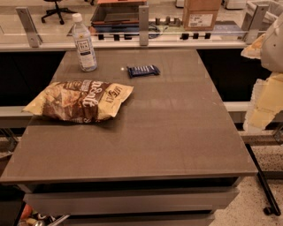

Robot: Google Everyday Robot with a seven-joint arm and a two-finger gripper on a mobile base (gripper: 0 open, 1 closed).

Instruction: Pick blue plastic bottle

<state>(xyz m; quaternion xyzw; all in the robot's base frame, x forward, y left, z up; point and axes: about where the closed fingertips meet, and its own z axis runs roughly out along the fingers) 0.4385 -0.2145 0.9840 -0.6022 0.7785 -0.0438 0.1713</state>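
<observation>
The blue plastic bottle [84,43] stands upright at the far left of the brown table [168,132]. It is slim and clear with a white cap and a white label with dark print. My gripper [261,110] hangs at the right edge of the view, beyond the table's right side and far from the bottle. It holds nothing that I can see.
A brown and yellow chip bag [79,100] lies on the table's left side, in front of the bottle. A small dark-blue snack bar wrapper [143,70] lies right of the bottle. A glass rail with metal posts [143,20] runs behind the table, with a cardboard box [201,13] beyond it.
</observation>
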